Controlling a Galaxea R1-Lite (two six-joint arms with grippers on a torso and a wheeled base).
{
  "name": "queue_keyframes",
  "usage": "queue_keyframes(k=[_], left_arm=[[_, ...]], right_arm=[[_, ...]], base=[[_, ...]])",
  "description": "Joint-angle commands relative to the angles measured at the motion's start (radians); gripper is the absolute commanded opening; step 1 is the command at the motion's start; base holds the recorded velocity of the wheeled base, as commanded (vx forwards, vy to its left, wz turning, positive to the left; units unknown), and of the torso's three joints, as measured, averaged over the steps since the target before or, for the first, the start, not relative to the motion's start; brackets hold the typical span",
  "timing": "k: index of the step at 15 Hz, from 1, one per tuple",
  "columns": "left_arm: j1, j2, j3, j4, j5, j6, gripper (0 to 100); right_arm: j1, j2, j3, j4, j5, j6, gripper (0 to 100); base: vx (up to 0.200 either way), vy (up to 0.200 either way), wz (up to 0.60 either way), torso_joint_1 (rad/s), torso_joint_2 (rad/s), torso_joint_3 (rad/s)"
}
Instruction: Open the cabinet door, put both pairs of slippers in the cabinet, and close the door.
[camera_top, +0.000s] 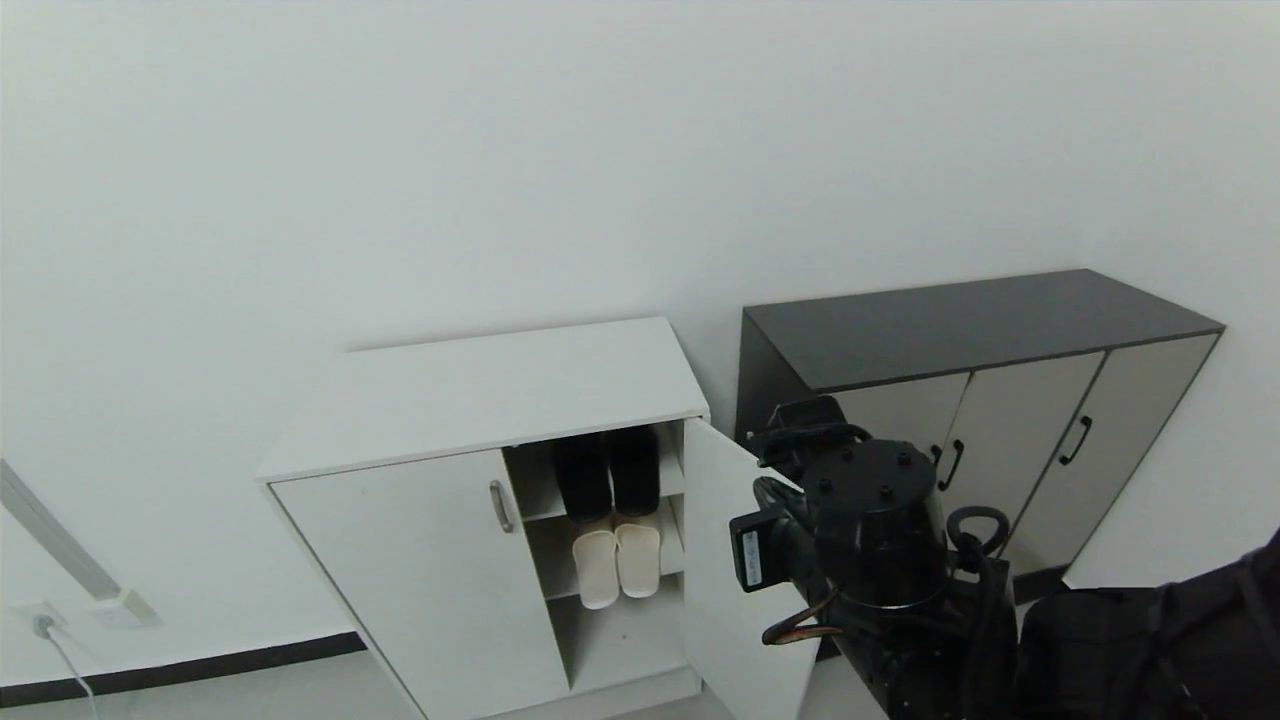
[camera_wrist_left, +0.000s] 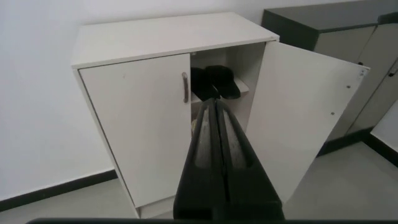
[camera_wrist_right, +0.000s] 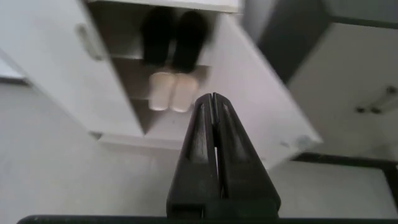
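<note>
The white cabinet (camera_top: 480, 395) has its right door (camera_top: 740, 570) swung open and its left door (camera_top: 420, 570) closed. Inside, a black pair of slippers (camera_top: 607, 472) lies on the upper shelf, and a white pair of slippers (camera_top: 617, 562) on the shelf below. My right arm (camera_top: 870, 520) is in front of the open door's inner face. The right gripper (camera_wrist_right: 213, 101) is shut with nothing in it, in front of the white slippers (camera_wrist_right: 173, 92) and black slippers (camera_wrist_right: 174, 34). The left gripper (camera_wrist_left: 216, 104) is also shut and holds nothing, facing the opening below the black slippers (camera_wrist_left: 216, 81).
A dark-topped cabinet (camera_top: 980, 320) with grey doors stands against the wall, right of the white one. The open door (camera_wrist_left: 301, 115) juts out into the floor space. A wall socket with a cable (camera_top: 42, 625) is low on the left wall.
</note>
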Motion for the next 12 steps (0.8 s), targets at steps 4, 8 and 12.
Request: queue_keyframes(k=[4, 8, 12], left_arm=[[-0.001, 0.001, 0.0, 0.0, 0.0, -0.001, 0], [-0.001, 0.001, 0.0, 0.0, 0.0, -0.001, 0], [-0.001, 0.001, 0.0, 0.0, 0.0, 0.0, 0]], right_arm=[[-0.01, 0.037, 0.028, -0.066, 0.001, -0.026, 0], [-0.017, 0.049, 0.026, -0.077, -0.001, -0.027, 0], [-0.018, 0.051, 0.028, -0.077, 0.001, -0.026, 0]], base=[[0.0, 0.0, 0.0, 0.0, 0.0, 0.0], [-0.05, 0.0, 0.0, 0.001, 0.0, 0.002], [-0.2, 0.0, 0.0, 0.004, 0.0, -0.003]])
